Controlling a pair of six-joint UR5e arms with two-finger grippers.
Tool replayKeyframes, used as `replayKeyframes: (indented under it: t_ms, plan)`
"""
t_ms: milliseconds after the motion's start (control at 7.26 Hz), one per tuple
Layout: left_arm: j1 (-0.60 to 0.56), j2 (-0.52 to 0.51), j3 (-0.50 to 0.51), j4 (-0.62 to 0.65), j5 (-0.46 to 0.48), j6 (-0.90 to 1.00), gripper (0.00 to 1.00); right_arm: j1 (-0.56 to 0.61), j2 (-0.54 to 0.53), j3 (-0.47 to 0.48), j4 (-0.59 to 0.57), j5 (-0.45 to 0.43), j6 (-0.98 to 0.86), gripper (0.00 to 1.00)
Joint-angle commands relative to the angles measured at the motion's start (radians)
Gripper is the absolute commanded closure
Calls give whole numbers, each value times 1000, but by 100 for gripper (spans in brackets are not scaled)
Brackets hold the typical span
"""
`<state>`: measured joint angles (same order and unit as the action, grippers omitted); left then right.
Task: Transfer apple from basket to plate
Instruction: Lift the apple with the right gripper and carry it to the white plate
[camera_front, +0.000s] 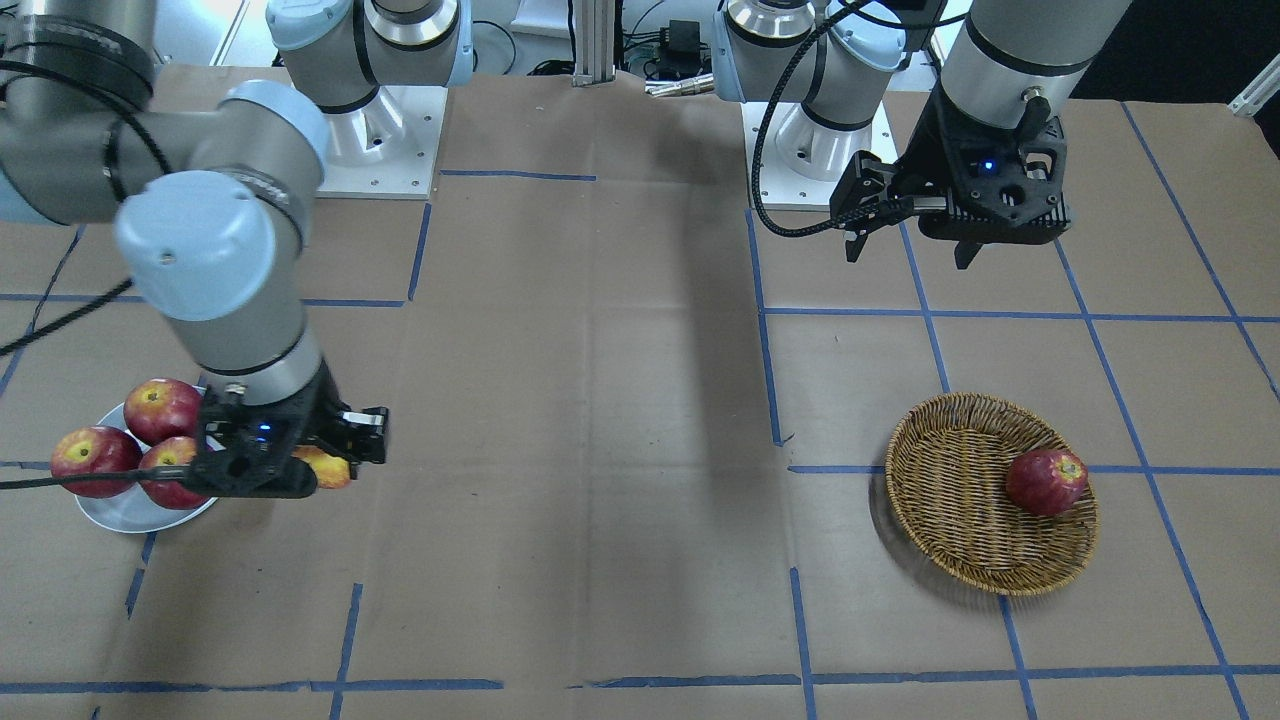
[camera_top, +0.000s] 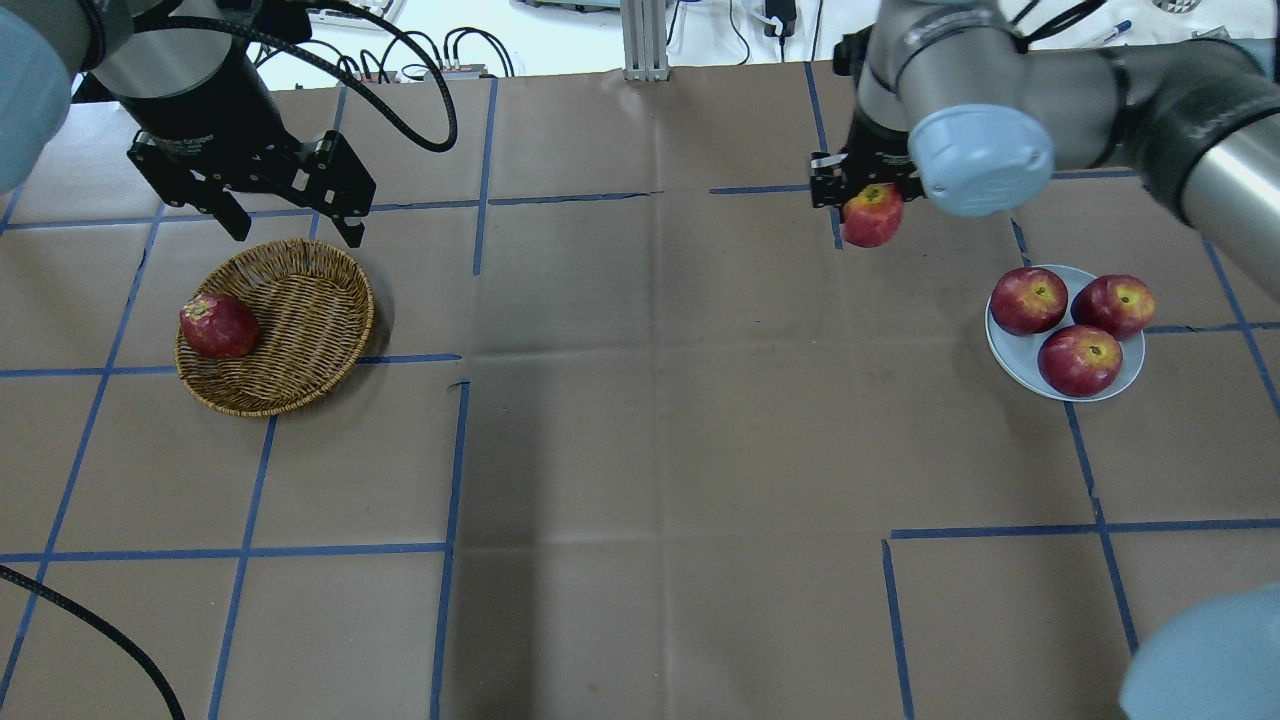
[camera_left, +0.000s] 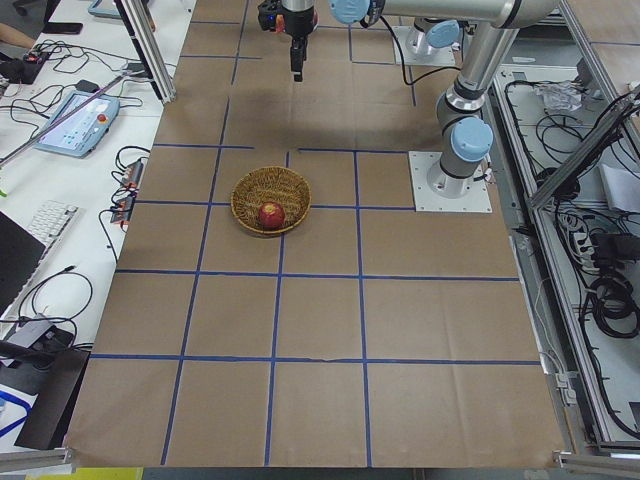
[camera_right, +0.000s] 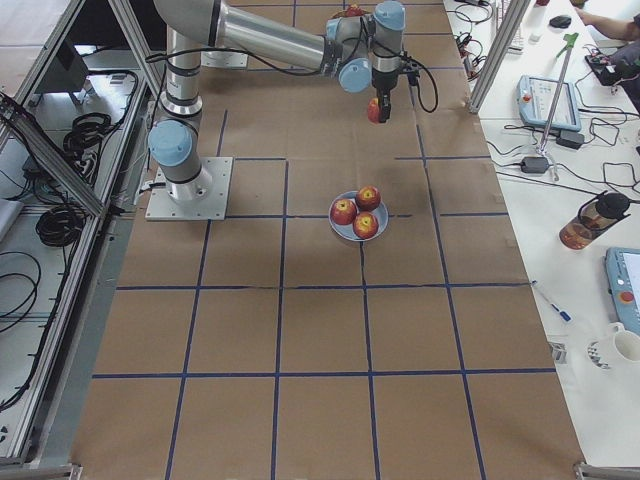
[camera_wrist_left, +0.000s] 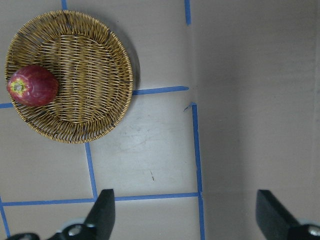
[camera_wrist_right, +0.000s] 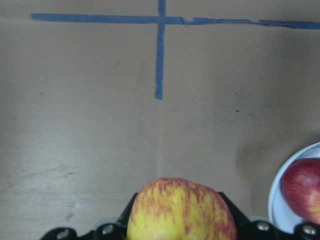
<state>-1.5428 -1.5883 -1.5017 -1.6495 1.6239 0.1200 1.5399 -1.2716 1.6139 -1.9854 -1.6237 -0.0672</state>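
Note:
My right gripper (camera_top: 868, 203) is shut on the pale yellow-and-red apple (camera_top: 872, 218) and holds it above the table, to the left of and beyond the white plate (camera_top: 1008, 356). The apple fills the bottom of the right wrist view (camera_wrist_right: 180, 210), with the plate's rim (camera_wrist_right: 278, 202) at the right edge. The wicker basket (camera_top: 305, 300) stands on the left side of the table. My left gripper (camera_top: 297, 232) hangs open and empty over the bare table to the right of the basket; its fingers (camera_wrist_left: 103, 210) show wide apart in the left wrist view.
A dark red apple (camera_top: 218, 326) lies in the basket's left side. Three dark red apples (camera_top: 1080, 360) sit on the plate. Brown paper with blue tape lines (camera_top: 450, 450) covers the table.

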Motion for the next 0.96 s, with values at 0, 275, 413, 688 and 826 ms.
replayKeyframes:
  t_ms: [0,275,413,688,826]
  plan:
    - [-3,-1,1,-1,-4,1,1,-223,-67,82,20,7,-307,47]
    - [-7,17,-17,-1,-7,-2,1,-363,-74,145,7,16,-492,48]
    - [-7,37,-26,-16,0,-2,0,-386,-69,184,-16,18,-508,48]
    - [-7,36,-18,-41,-1,0,0,-396,-61,239,-148,15,-510,48]
    - [-5,25,-11,-41,1,1,1,-396,-49,244,-164,15,-510,48]
